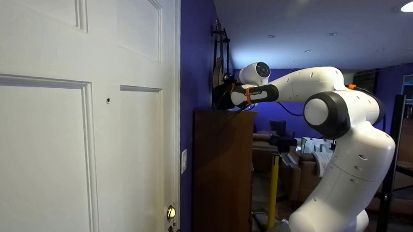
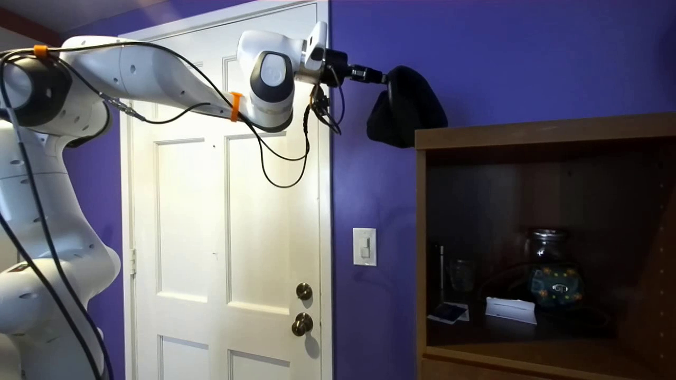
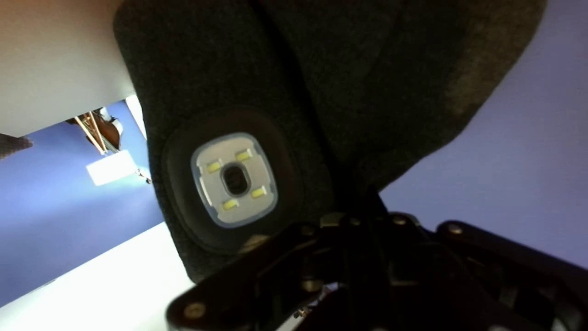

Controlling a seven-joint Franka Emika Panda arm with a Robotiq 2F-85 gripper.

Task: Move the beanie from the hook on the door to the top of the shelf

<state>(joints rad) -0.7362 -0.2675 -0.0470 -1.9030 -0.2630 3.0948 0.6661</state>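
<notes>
The black beanie hangs from my gripper in an exterior view. It fills much of the wrist view, where a small light panel shows on its band. The jaws are shut on its cloth; the fingertips are dark and partly buried in it. The beanie is at the left end of the brown shelf's top, part of it beyond the left edge. Whether it touches the top I cannot tell. The shelf's side and the white door also show. The door stands behind the arm.
The purple wall with a light switch lies between door and shelf. A jar and a small bag stand inside the shelf. Guitars hang above it. Loose cables dangle from the wrist.
</notes>
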